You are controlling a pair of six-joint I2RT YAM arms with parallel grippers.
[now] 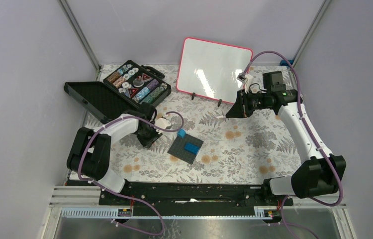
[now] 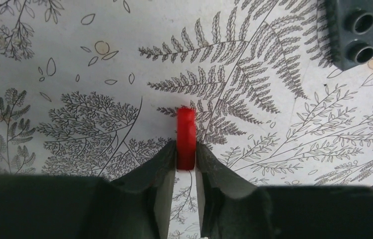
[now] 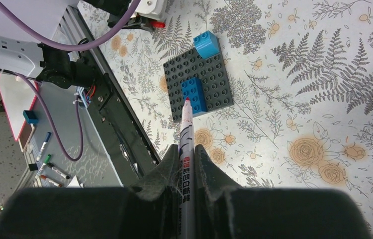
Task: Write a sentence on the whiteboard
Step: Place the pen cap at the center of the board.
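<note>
Two grippers are each closed on something: the left gripper (image 2: 186, 149), low over the fern-printed table (image 2: 75, 74), pinches a small red piece (image 2: 186, 130) between its fingers. Just beside it lies a dark grey plate (image 1: 180, 150) with blue blocks (image 1: 191, 147), and further back the right gripper (image 3: 187, 157) is clamped on a marker (image 3: 185, 124) whose red tip sticks out past the fingers. At the far edge the whiteboard (image 1: 214, 67) stands tilted on its black feet, near the right gripper.
</note>
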